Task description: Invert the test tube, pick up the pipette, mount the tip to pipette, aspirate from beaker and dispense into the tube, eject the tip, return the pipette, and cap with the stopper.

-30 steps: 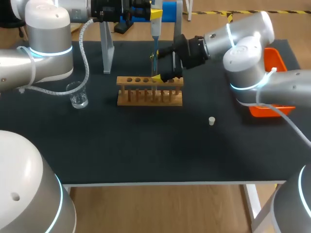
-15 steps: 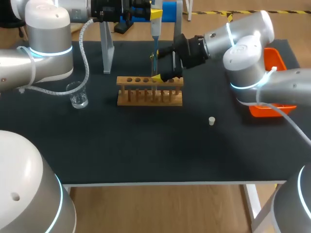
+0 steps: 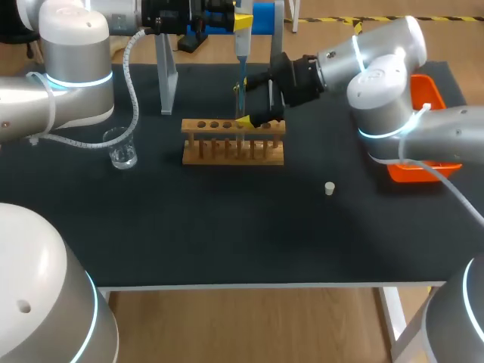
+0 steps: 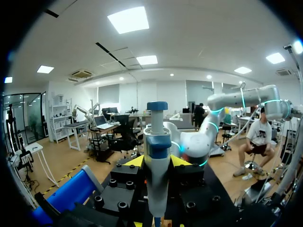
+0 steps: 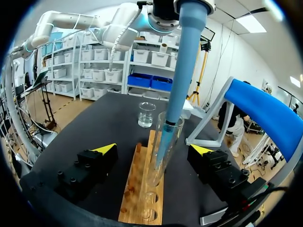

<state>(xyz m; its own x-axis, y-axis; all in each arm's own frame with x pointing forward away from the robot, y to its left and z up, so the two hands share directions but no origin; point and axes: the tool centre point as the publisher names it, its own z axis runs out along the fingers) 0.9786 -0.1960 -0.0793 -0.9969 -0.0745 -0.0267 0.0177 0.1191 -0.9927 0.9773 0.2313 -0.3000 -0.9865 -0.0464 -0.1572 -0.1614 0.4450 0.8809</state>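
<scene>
Nothing has moved: left gripper (image 4: 157, 161) clamps the pipette (image 3: 242, 41) at upper centre, tip (image 5: 177, 80) inside the test tube (image 5: 161, 156) between right gripper's (image 5: 152, 149) spread fingers (image 5: 102, 156); sideways drift could chip glass.

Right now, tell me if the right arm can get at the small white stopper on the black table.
Probably yes: the stopper lies alone on bare table on that arm's side, and its gripper is open.
</scene>
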